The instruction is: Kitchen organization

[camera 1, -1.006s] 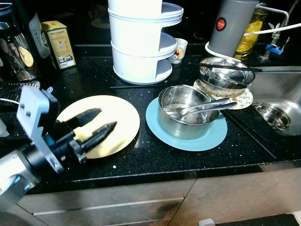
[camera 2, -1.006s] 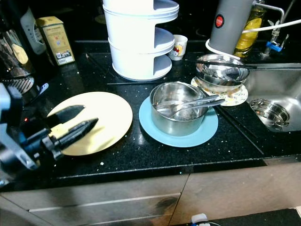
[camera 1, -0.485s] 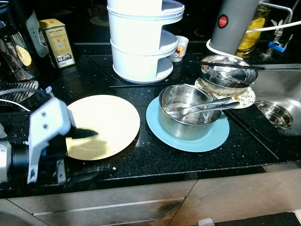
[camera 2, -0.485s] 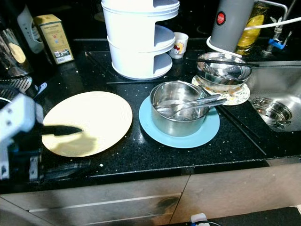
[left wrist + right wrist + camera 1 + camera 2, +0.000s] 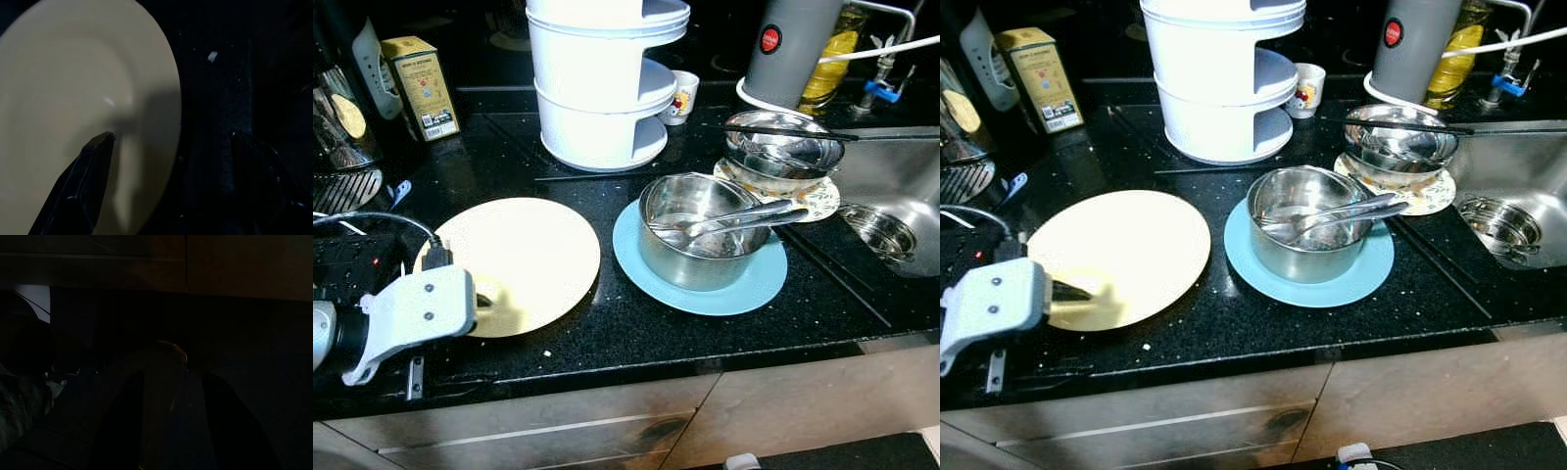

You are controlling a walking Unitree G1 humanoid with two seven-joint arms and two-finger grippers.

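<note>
A pale yellow plate (image 5: 524, 250) lies on the black counter (image 5: 607, 333) at front left. My left gripper (image 5: 171, 142) is open low at the plate's near left rim. One finger (image 5: 90, 171) is over the plate and the other (image 5: 249, 166) is over the dark counter beside it. From the head its white wrist housing (image 5: 411, 313) hides most of both fingers. To the right, a steel pot (image 5: 700, 235) with utensils in it stands on a light blue plate (image 5: 754, 292). In the very dark right wrist view, my idle right gripper (image 5: 173, 377) hangs open.
A white tiered rack (image 5: 602, 88) and a small cup (image 5: 682, 98) stand behind the plates. A second steel bowl (image 5: 783, 147) sits on a patterned plate (image 5: 820, 203) by the sink (image 5: 901, 196). A tea box (image 5: 421, 88), a power strip (image 5: 342, 269) and a grey appliance (image 5: 788, 49) line the edges.
My left gripper has drawn back from over the middle of the yellow plate to its near left rim and dropped lower. Its wrist housing now covers the fingers. The dishes have not moved.
</note>
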